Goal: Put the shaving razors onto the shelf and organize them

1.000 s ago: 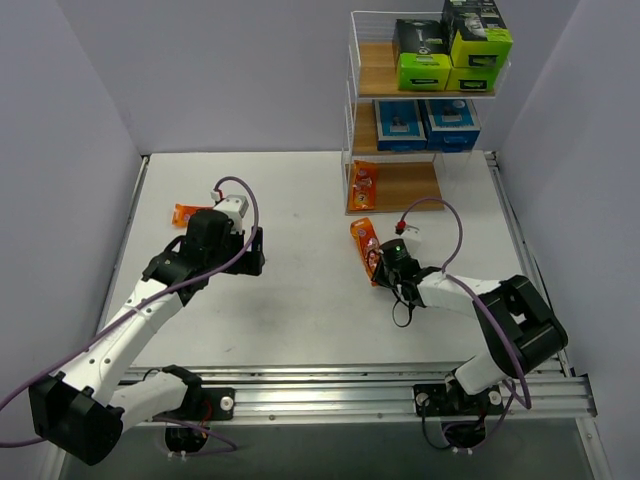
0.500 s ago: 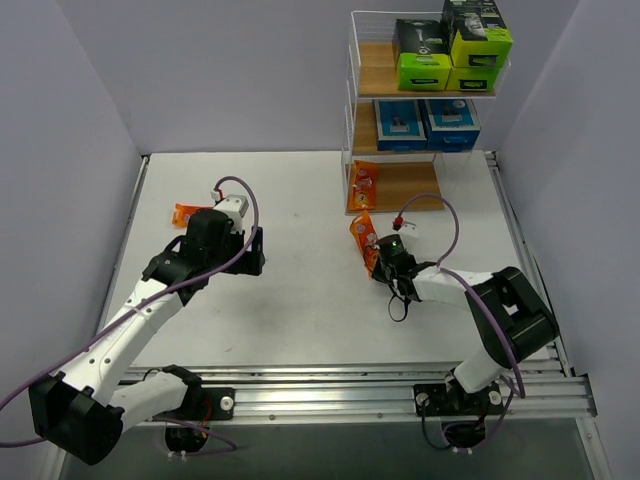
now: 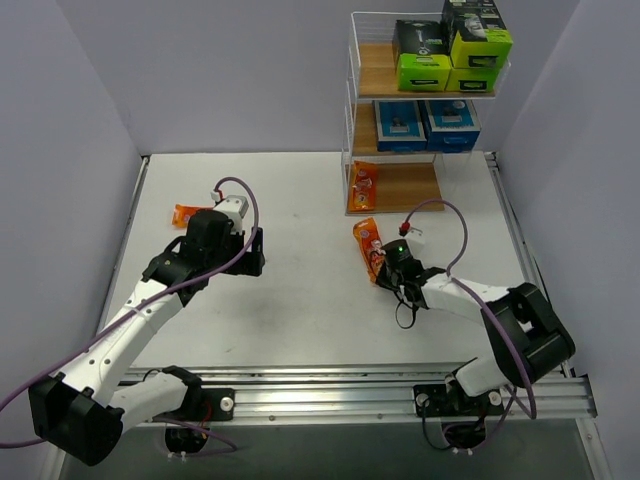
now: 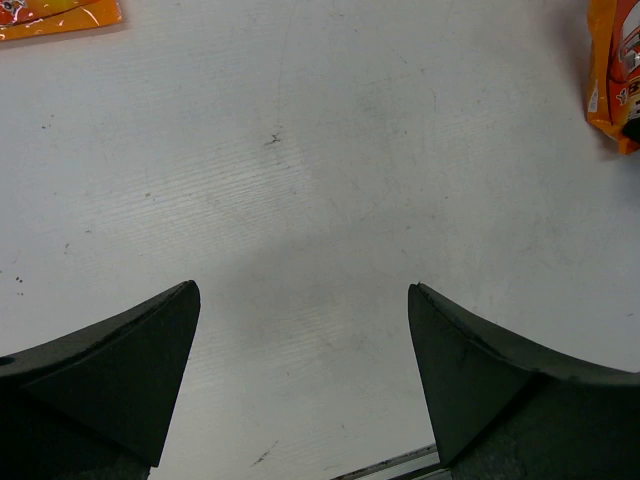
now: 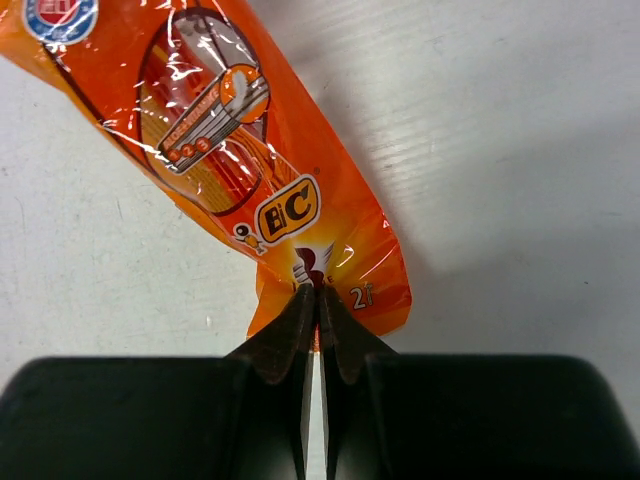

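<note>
My right gripper point(image 5: 320, 290) is shut on the near end of a glossy orange razor packet point(image 5: 230, 150), pinching its foil edge; in the top view that orange packet point(image 3: 367, 245) lies on the white table just in front of the shelf point(image 3: 352, 110) with the right gripper point(image 3: 384, 265) at its near end. A second orange packet point(image 3: 186, 213) lies at the far left, also at the corner of the left wrist view point(image 4: 55, 15). My left gripper point(image 3: 252, 255) hovers open over bare table point(image 4: 300, 300). The shelf holds black-and-green boxes point(image 3: 450, 45), blue boxes point(image 3: 425, 125) and an orange packet point(image 3: 362, 188).
Grey walls close in the table on the left, back and right. A metal rail point(image 3: 400, 390) runs along the near edge by the arm bases. The shelf's bottom wooden board point(image 3: 410, 185) has bare room to the right of its packet.
The right gripper has closed on the near end of the orange packet, and the packet has shifted slightly. The left arm has not moved.
</note>
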`<state>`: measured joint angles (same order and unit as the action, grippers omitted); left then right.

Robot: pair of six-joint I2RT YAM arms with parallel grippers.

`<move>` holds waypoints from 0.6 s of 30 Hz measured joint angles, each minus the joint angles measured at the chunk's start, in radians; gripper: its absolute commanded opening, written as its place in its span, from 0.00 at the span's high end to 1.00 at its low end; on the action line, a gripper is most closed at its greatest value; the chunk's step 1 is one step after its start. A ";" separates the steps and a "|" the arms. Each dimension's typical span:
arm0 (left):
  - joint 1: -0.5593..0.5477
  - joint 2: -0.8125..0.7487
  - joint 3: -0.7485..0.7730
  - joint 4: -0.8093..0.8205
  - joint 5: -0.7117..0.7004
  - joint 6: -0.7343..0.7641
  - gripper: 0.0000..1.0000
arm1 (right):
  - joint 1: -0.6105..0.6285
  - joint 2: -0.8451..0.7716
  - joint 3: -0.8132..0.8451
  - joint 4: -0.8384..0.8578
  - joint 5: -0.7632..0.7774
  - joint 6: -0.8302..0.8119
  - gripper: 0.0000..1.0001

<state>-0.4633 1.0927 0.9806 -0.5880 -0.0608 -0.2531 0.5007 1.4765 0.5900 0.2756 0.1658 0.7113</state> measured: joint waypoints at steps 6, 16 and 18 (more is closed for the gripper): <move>0.000 -0.001 0.000 0.000 0.003 0.000 0.06 | -0.032 -0.096 -0.012 -0.028 0.002 0.025 1.00; 0.000 -0.011 0.000 0.000 0.007 0.000 0.06 | -0.136 -0.121 0.002 -0.053 0.002 0.016 1.00; 0.000 -0.013 0.000 0.000 0.007 0.000 0.06 | -0.149 -0.104 0.029 -0.056 0.001 0.004 1.00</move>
<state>-0.4633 1.0801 0.9806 -0.5877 -0.0536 -0.2527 0.3519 1.3724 0.6189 0.2199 0.1665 0.7155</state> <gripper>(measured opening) 0.941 0.003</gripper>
